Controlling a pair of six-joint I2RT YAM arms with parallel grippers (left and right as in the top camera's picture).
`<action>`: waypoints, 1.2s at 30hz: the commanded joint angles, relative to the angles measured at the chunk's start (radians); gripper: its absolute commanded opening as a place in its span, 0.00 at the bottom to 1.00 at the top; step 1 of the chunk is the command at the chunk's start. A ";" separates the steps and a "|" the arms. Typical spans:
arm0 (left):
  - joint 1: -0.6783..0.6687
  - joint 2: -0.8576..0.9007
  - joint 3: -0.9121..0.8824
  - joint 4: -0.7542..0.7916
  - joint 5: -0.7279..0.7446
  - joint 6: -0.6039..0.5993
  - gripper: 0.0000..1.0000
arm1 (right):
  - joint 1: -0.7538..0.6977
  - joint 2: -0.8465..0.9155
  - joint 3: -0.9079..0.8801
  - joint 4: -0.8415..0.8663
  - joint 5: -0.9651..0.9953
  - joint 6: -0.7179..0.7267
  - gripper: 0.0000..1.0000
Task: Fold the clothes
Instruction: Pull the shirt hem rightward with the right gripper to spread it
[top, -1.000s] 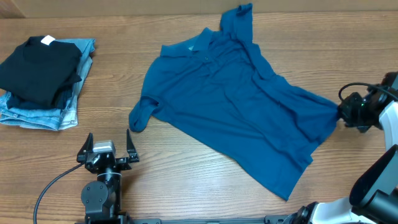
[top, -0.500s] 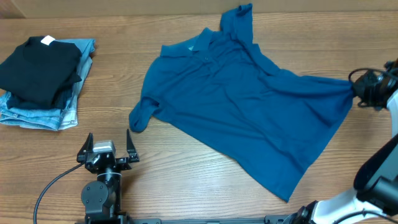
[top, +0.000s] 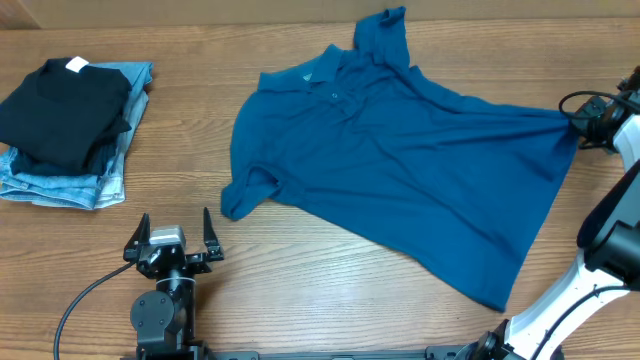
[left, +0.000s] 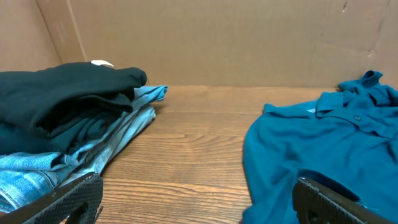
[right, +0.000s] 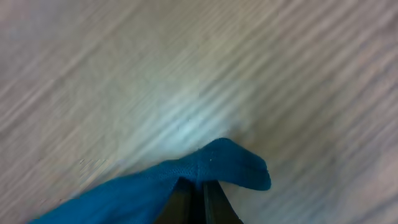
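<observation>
The clothes, a teal-blue collared shirt (top: 410, 170), lie spread across the middle and right of the table, collar toward the far edge. My right gripper (top: 580, 125) is shut on the shirt's right hem corner (right: 230, 168) at the far right, lifted off the wood, and the cloth is stretched toward it. In the right wrist view the fabric folds over the closed fingers (right: 180, 202). My left gripper (top: 176, 240) stands open near the front edge, empty, just left of the shirt's near sleeve (top: 245, 195). The left wrist view shows the shirt (left: 311, 143) on the right.
A stack of folded clothes stands at the far left: a black garment with a white tag (top: 60, 105) on light-blue jeans (top: 75, 185). The same stack (left: 68, 118) shows in the left wrist view. A brown wall runs behind the table.
My right gripper has pulled the hem corner right and away, stretching the shirt out flatter. The near sleeve and lower hem slid right. The left arm stays still.
</observation>
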 joint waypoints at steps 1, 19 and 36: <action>-0.006 -0.009 -0.004 0.004 -0.010 -0.010 1.00 | -0.003 0.006 0.067 0.089 0.058 -0.041 0.04; -0.006 -0.009 -0.004 0.004 -0.010 -0.010 1.00 | -0.004 0.021 0.072 0.378 0.057 -0.048 0.94; -0.006 -0.009 -0.004 0.004 -0.010 -0.010 1.00 | 0.223 0.019 0.641 -0.589 -0.059 0.035 0.04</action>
